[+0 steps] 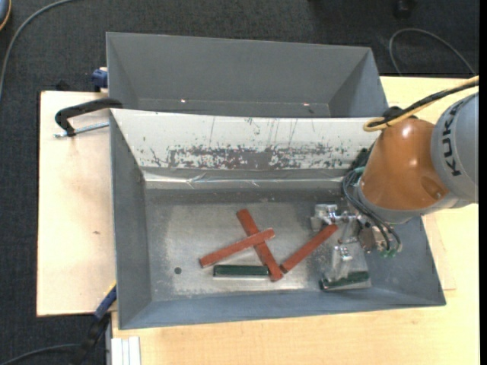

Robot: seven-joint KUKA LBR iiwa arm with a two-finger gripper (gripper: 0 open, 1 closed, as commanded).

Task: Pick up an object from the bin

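- Gripper (335, 238): low over the bin's (129, 226) right floor, fingers (344, 258) standing apart, nothing clamped
- Red stick (304, 253): lies slanted on the floor, its far right end between or just beside the fingers; contact cannot be told
- Green bar (344, 281): flat at the near right, just near of the gripper
- Crossed sticks (255, 242) and dark bar (240, 271): mid-floor, with the red stick's near left end touching or just beside them
- Risk: closing on the stick's very end may let it pivot or slip out on lifting
- Risk: a finger may land on the green bar and block the close
- Risk: the stick's other end may drag the crossed sticks
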